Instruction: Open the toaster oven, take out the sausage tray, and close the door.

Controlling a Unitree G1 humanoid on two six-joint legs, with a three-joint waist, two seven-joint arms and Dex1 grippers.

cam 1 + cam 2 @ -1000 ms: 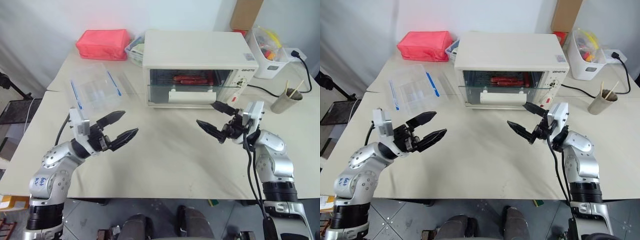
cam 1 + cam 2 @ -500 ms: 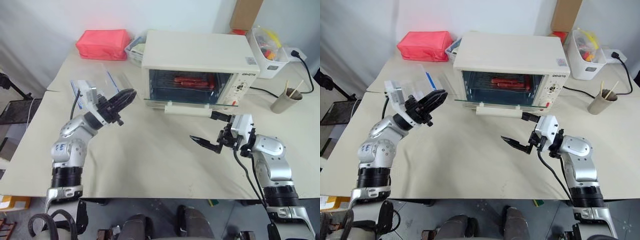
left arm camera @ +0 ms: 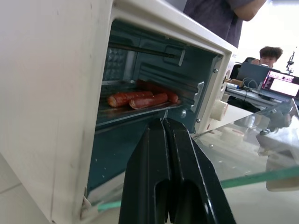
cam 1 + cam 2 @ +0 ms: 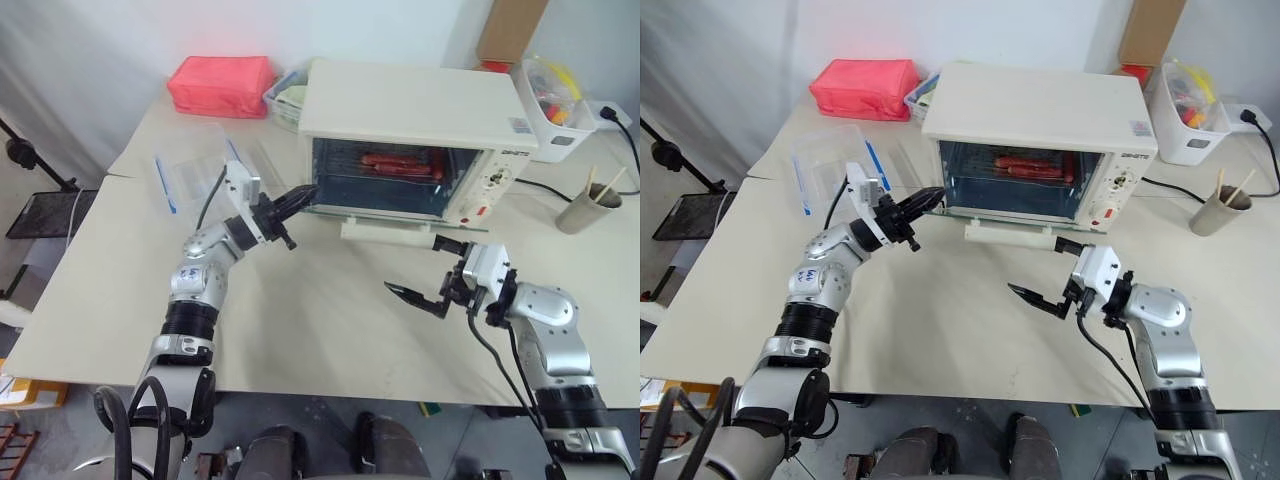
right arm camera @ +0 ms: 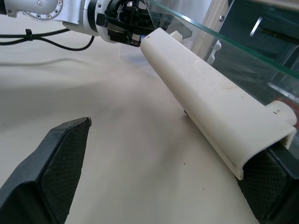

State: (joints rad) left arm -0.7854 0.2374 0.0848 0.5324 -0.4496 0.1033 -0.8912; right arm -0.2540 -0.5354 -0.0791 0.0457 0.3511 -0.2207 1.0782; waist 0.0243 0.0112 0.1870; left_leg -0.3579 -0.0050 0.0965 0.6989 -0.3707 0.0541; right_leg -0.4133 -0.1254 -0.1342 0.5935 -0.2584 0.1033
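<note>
I have the bench (image 4: 300, 320) in front of me with the toaster oven (image 4: 415, 105) at its far side, and the big change is that the door (image 4: 1005, 222) now hangs further open, swung partway down toward me, where a second ago it stood less tilted out from the front. That does not yet settle the first step, I judge, and leaves the rest of the opening, the tray and the closing to do. The door's long white bar handle (image 5: 212, 100) juts out over the bench, and my right tool (image 4: 440, 272) sits at its right end, fingers wide apart, one finger just under the handle's end and the other out over bare bench, gripping nothing. My left arm has swung in from the left side of the bench, and the left tool (image 4: 297, 198) has gone from spread to fingers pressed together, empty, its tip at the left edge of the oven's mouth just above the glass. The sausage tray (image 3: 135, 111) sits on its rack inside the cavity, red sausages (image 3: 140, 99) lying across it, just beyond that tip. With the fingers together I cannot grasp the tray's lip, so I expect to part them before going in.
</note>
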